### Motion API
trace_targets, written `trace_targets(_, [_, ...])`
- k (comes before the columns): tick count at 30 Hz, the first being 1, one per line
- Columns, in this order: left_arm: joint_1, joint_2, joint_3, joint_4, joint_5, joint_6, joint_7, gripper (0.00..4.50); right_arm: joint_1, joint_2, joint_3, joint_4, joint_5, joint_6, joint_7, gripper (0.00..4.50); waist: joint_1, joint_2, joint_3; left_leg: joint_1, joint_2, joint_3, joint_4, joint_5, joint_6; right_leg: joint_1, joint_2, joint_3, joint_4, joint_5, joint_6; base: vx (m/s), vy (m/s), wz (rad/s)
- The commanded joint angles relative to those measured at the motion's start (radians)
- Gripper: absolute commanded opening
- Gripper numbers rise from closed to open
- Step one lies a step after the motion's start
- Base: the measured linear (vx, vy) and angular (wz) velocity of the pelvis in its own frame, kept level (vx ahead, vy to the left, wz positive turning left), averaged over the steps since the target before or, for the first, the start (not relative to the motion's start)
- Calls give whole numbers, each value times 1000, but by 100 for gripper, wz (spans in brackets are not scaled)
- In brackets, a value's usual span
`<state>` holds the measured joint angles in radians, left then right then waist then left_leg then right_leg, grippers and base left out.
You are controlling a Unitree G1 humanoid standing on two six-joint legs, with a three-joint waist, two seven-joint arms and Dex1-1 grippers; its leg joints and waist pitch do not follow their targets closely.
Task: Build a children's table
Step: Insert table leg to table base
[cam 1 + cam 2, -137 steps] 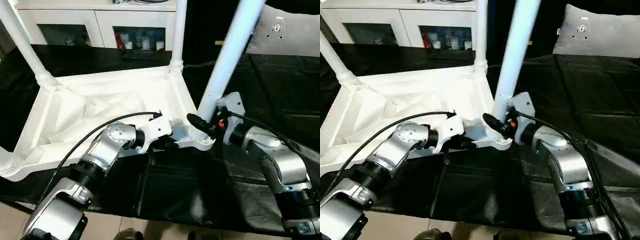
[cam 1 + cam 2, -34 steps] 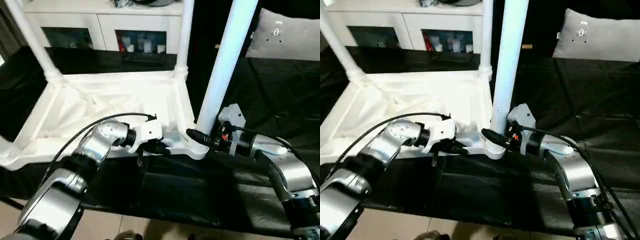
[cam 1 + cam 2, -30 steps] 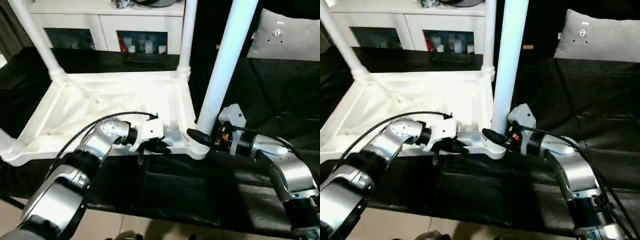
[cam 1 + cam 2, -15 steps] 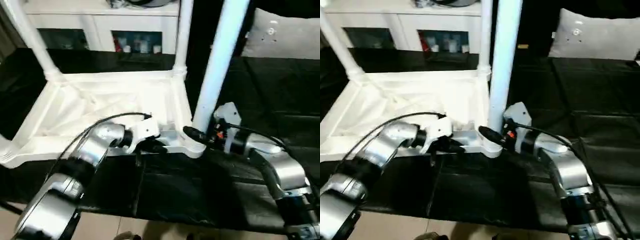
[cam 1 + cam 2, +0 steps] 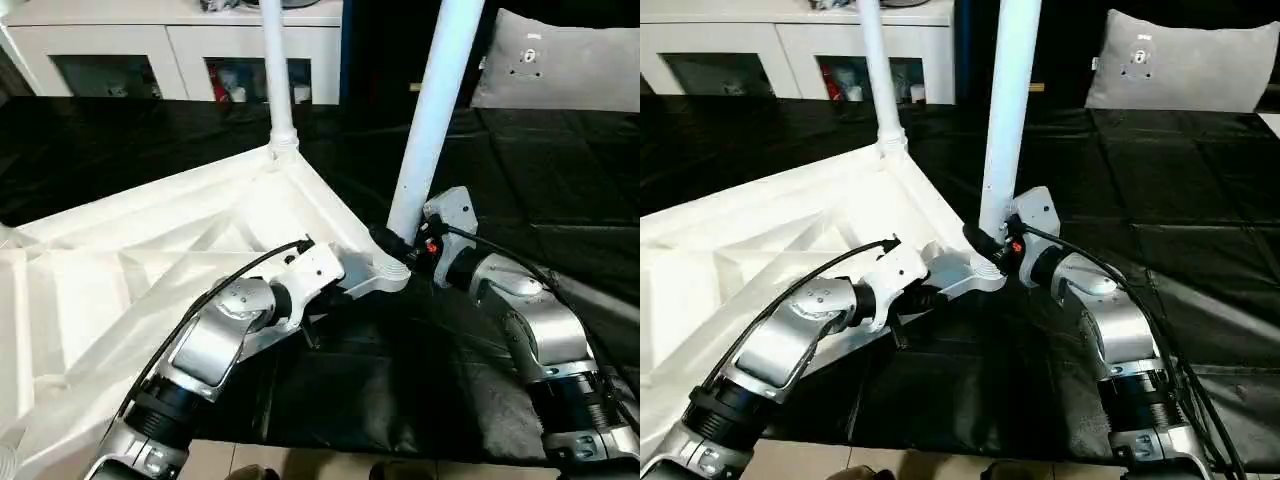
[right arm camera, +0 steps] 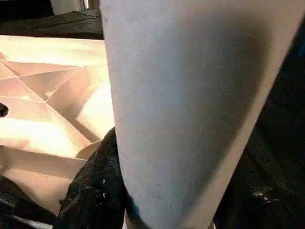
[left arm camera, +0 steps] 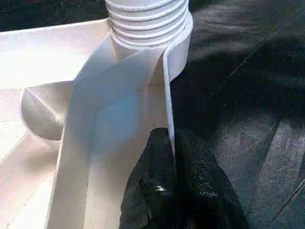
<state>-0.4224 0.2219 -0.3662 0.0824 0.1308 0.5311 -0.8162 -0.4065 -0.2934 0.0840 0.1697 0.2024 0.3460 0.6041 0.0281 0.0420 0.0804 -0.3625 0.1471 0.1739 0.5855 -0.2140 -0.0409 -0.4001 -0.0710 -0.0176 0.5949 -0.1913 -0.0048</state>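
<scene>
The children's table (image 5: 120, 270) lies upside down on the black worktable, ribbed underside up. One white leg (image 5: 275, 70) stands in the far corner socket. Another leg (image 5: 437, 110) stands in the near right socket (image 5: 385, 275). My left gripper (image 5: 322, 300) is shut on the thin rim wall just beside that socket; the left wrist view shows both black fingers (image 7: 152, 191) pinching the rim (image 7: 167, 95). My right gripper (image 5: 397, 248) is shut around the base of the near leg, whose shaft (image 6: 190, 105) passes between the black fingers (image 6: 93, 191).
The black-covered worktable (image 5: 560, 200) stretches to the right and behind, its front edge (image 5: 400, 450) close to me. A white cabinet (image 5: 180, 50) stands at the back and a grey cushion (image 5: 560, 60) lies at the back right.
The table top has swung around the held corner, its left end coming toward me, and the far leg now stands further left. Both grippers keep their holds.
</scene>
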Motion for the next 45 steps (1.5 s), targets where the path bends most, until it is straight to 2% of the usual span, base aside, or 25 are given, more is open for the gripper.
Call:
trace_targets(1, [-21, 4, -34, -38, 21, 8, -1, 0, 44, 16, 56, 111, -34, 70, -6, 189, 7, -2, -37, 0, 75, -33, -91, -280, 39, 30, -73, 40, -95, -385, -206, 0, 0, 0])
trace_targets(4, [-19, 15, -34, -58, 32, 38, 7, 0, 47, 29, 48, 118, -22, 79, -7, 189, 8, -2, -35, 1, 75, -36, -94, -309, 23, 27, -75, 41, -98, -429, -189, 0, 0, 0])
trace_targets(9, [-22, 22, -39, -52, 34, 22, 23, 0, 38, 40, 41, 135, -14, 81, -2, 189, 7, -4, -36, -1, 74, -37, -94, -304, 24, 27, -75, 42, -97, -417, -188, 0, 0, 0])
trace_targets(11, [-29, 22, -38, -44, 36, 15, 29, 0, 31, 45, 34, 147, -7, 76, 1, 245, 5, -6, -36, -2, 74, -37, -95, -305, 25, 27, -75, 41, -97, -420, -191, 0, 0, 0])
trace_targets(13, [-37, 24, -38, -31, 36, 6, 36, 0, 26, 47, 32, 155, -5, 62, 4, 259, 5, -4, -37, 1, 74, -36, -94, -314, 23, 24, -75, 41, -99, -435, -189, 0, 0, 0])
trace_targets(14, [-40, 25, -36, -24, 37, -2, 39, 0, 25, 47, 32, 158, -6, 59, 5, 279, 9, -4, -40, 5, 74, -33, -91, -298, 22, 21, -76, 44, -101, -414, -194, 0, 0, 0])
trace_targets(15, [-45, 31, -36, -12, 38, -17, 36, 0, 25, 45, 31, 160, -9, 43, 13, 294, 11, -6, -46, 1, 73, -32, -88, -253, 28, 28, -72, 44, -91, -328, -212, 0, 0, 0])
trace_targets(16, [-53, 43, -37, 6, 43, -40, 32, 0, 30, 40, 28, 156, -11, 29, 21, 302, 14, -1, -44, -2, 74, -31, -89, -238, 40, 29, -70, 40, -89, -291, -218, 0, 0, 0])
trace_targets(19, [-68, 69, -40, 39, 49, -77, 23, 0, 49, 26, 19, 134, 0, 19, 46, 326, 17, -1, -47, -2, 73, -29, -86, -225, 45, 32, -73, 40, -87, -270, -227, 0, 0, 0])
trace_targets(20, [-73, 75, -37, 47, 46, -83, 20, 0, 58, 18, 18, 123, 4, 23, 57, 326, 19, -1, -50, -1, 74, -28, -83, -203, 51, 34, -73, 41, -83, -230, -234, 0, 0, 0])
trace_targets(21, [-76, 78, -34, 53, 43, -86, 18, 0, 64, 12, 18, 116, 6, 26, 64, 347, 19, -2, -50, -4, 73, -28, -82, -182, 58, 37, -71, 38, -77, -188, -246, 0, 0, 0])
trace_targets(22, [-84, 85, -33, 69, 42, -100, 11, 0, 78, 2, 14, 100, 9, 12, 76, 353, 23, 4, -54, -3, 74, -29, -79, -158, 65, 40, -74, 38, -72, -148, -257, 0, 0, 0])
trace_targets(23, [-93, 94, -32, 85, 40, -115, 4, 0, 93, -10, 9, 83, 13, -1, 89, 353, 25, 1, -54, -4, 73, -27, -77, -146, 72, 40, -72, 38, -74, -129, -256, 0, 0, 0])
trace_targets(24, [-109, 108, -30, 125, 38, -149, -12, 0, 127, -36, 1, 40, 25, -24, 124, 364, 27, 4, -58, -2, 73, -27, -73, -117, 83, 43, -72, 36, -65, -66, -269, 0, 0, 0])
trace_targets(26, [-114, 112, -30, 141, 37, -161, -18, 0, 139, -44, -3, 25, 28, -32, 133, 384, 31, 2, -60, -3, 73, -27, -70, -94, 101, 47, -72, 34, -59, -8, -284, 0, 0, 0])
trace_targets(28, [-120, 115, -30, 171, 25, -210, -34, 0, 153, -59, -6, 11, 17, -58, 132, 399, 28, 4, -60, -5, 73, -27, -70, -107, 106, 50, -76, 32, -60, -19, -300, 0, 0, 0])
trace_targets(29, [-125, 115, -27, 207, 3, -269, -64, 0, 167, -80, -10, 1, -12, -100, 118, 403, 30, 2, -56, -5, 73, -27, -70, -117, 107, 47, -76, 32, -68, -48, -294, 0, 0, 0])
trace_targets(30, [-131, 117, -30, 236, -9, -307, -87, 0, 180, -100, -14, -16, -18, -108, 127, 413, 30, 4, -57, -1, 72, -25, -71, -141, 99, 47, -74, 33, -71, -89, -287, 0, 0, 0])
trace_targets(32, [-136, 119, -34, 258, -15, -334, -106, 0, 191, -118, -16, -33, -13, -108, 150, 437, 33, 2, -57, -1, 74, -25, -71, -143, 94, 50, -76, 34, -68, -99, -285, 0, 0, 0])
trace_targets(34, [-161, 142, -67, 326, -2, -429, -153, 0, 219, -179, -31, -95, 47, -94, 266, 444, 37, 2, -58, -4, 73, -26, -68, -140, 113, 54, -76, 34, -70, -94, -281, 0, 0, 0])
trace_targets(37, [-177, 156, -85, 359, 3, -475, -182, 0, 218, -207, -52, -111, 69, -100, 300, 447, 39, 5, -62, -3, 76, -27, -65, -114, 123, 53, -77, 32, -62, -60, -288, 0, 0, 0])
trace_targets(38, [-184, 161, -94, 376, -4, -518, -224, 0, 201, -226, -64, -111, 75, -106, 317, 447, 39, 5, -64, -2, 77, -27, -65, -112, 123, 53, -78, 32, -61, -58, -294, 0, 0, 0])
trace_targets(40, [-186, 162, -96, 380, -7, -530, -237, 0, 195, -232, -66, -111, 75, -111, 322, 447, 39, 6, -65, 0, 78, -25, -63, -108, 119, 52, -78, 32, -58, -47, -306, 0, 0, 0])
trace_targets(44, [-193, 170, -121, 384, -23, -595, -326, 0, 167, -267, -27, -107, 64, -140, 388, 447, 45, 9, -71, 2, 80, -24, -57, -74, 130, 53, -77, 29, -47, 18, -323, 0, 0, 0])
trace_targets(45, [-194, 171, -130, 386, -25, -610, -347, 0, 154, -272, -13, -93, 57, -145, 407, 447, 53, 8, -73, 3, 81, -22, -53, -52, 144, 52, -79, 27, -42, 55, -333, 0, 0, 0])
